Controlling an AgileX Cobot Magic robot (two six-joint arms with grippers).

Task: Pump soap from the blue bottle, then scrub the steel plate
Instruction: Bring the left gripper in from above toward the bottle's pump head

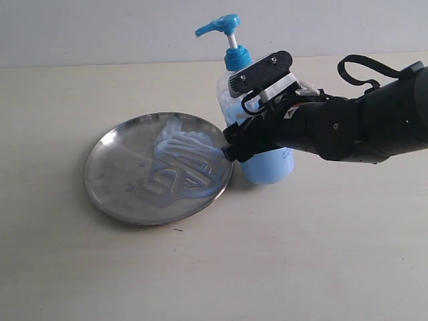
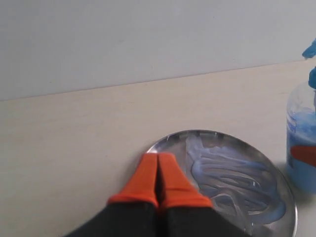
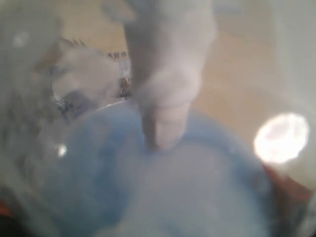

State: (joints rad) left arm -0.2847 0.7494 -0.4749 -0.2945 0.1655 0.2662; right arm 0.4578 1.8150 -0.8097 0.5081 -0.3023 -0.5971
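The steel plate (image 1: 100, 180) lies left of centre, and swirls of pale blue soap (image 1: 180, 164) cover its middle and right side. The blue bottle (image 1: 271, 167) stands upright just right of the plate, its pump head (image 1: 221, 25) pointing left. My right gripper (image 1: 232, 145) reaches in from the right with its jaws wide around the bottle's body, closed on it, fingertips at the plate's right rim. In the right wrist view the bottle (image 3: 173, 197) fills the picture as a blur and hides most of the jaws. My left gripper (image 2: 158, 157), orange-tipped, is shut and empty, high above the table; soap (image 2: 232, 173) and bottle (image 2: 302, 148) lie beyond it.
The pale table top (image 1: 214, 267) spreads around the plate, with a grey wall (image 1: 100, 27) along its far edge. The right arm (image 1: 361, 127) stretches over the table's right side. The left arm does not show in the exterior view.
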